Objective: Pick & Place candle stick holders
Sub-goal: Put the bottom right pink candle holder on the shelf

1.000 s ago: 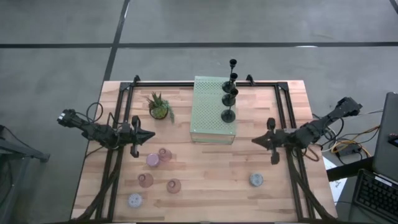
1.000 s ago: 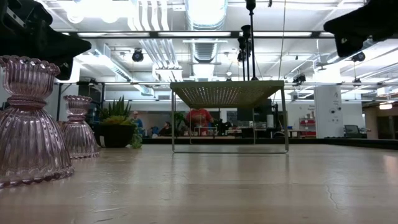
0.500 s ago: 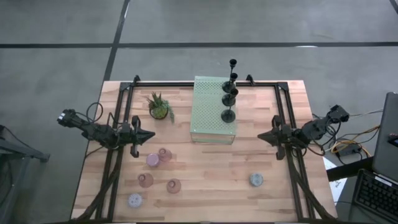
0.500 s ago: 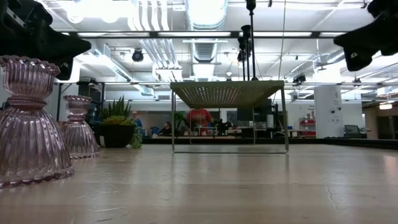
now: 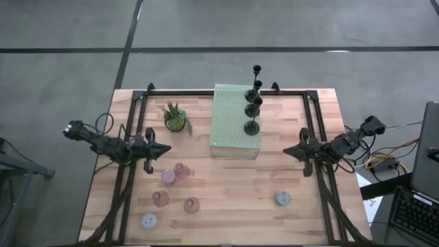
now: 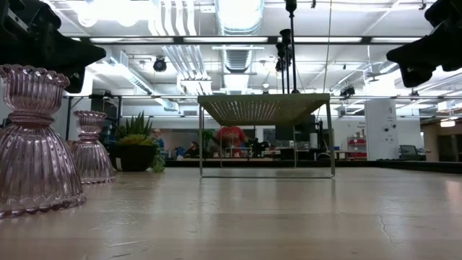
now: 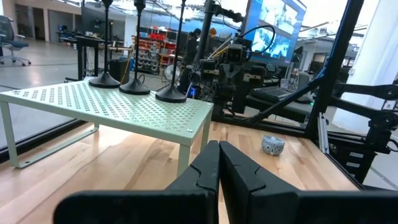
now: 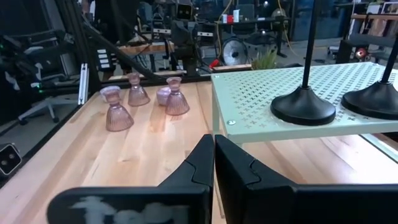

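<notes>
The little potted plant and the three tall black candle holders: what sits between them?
In the high view, only the bare part of the pale green perforated stand lies between the potted plant and the black candle holders, which stand along its right edge.

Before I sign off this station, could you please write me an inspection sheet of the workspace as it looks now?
Surface: wooden table with a black frame along its edges.
Job's things: three black candle stick holders in a row on the pale green perforated stand; pink glass holders grouped on the left arm's side; two grey-blue holders, one near each front corner.
Clutter: small potted plant beside the stand.
Grippers: left gripper shut, holding nothing, above the table's left side; right gripper shut, holding nothing, above the right side.
Cables: wires trail from the right arm off the table edge.
Surroundings: grey floor; desks and equipment beyond the table.
</notes>
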Robot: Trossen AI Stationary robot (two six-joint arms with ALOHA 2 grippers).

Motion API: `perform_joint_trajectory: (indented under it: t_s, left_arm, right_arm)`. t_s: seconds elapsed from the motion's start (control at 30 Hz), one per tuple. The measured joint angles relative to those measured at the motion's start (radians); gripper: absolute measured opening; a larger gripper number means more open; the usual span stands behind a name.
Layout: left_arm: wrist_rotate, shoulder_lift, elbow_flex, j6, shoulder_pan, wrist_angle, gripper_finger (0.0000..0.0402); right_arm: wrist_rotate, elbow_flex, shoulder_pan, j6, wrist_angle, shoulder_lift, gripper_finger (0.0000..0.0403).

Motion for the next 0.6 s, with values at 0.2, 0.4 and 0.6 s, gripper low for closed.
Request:
perform_joint_trajectory:
  t_s: [0.2,0.4,0.6]
  left_arm:
    - [0.0,0.0,0.0,0.0,0.0,0.0,0.0012]
    - [0.0,0.0,0.0,0.0,0.0,0.0,0.0012]
    - [0.0,0.0,0.0,0.0,0.0,0.0,0.0012]
  right_arm:
    - [0.0,-0.001,0.0,-0.002,-0.002,0.0,0.0008]
    - [-0.001,-0.002,0.0,-0.007,-0.003,0.0,0.0008]
    - [-0.001,-0.002,0.0,-0.008,-0.003,0.001,0.0008]
